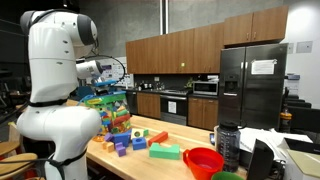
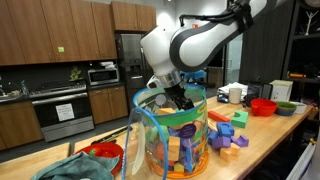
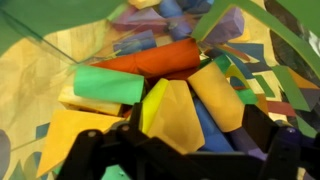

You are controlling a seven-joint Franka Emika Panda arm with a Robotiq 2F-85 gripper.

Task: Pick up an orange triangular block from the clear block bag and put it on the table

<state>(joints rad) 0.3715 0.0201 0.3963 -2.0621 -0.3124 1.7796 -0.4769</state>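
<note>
Jaws apart inside clear block bag point(image 2: 150, 125), orange wedge block point(image 3: 185, 120) between them

An exterior view looked from behind the arm point(image 1: 55, 80), bag point(image 1: 108, 108) small at left centre; an exterior view faced that bag point(image 2: 172, 140) closely. The wrist view looked into it, very near.

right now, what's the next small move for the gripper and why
Probably lower a little: in the wrist view the gripper hangs open above an orange-yellow wedge inside the clear block bag, its fingers not yet around it.
</note>
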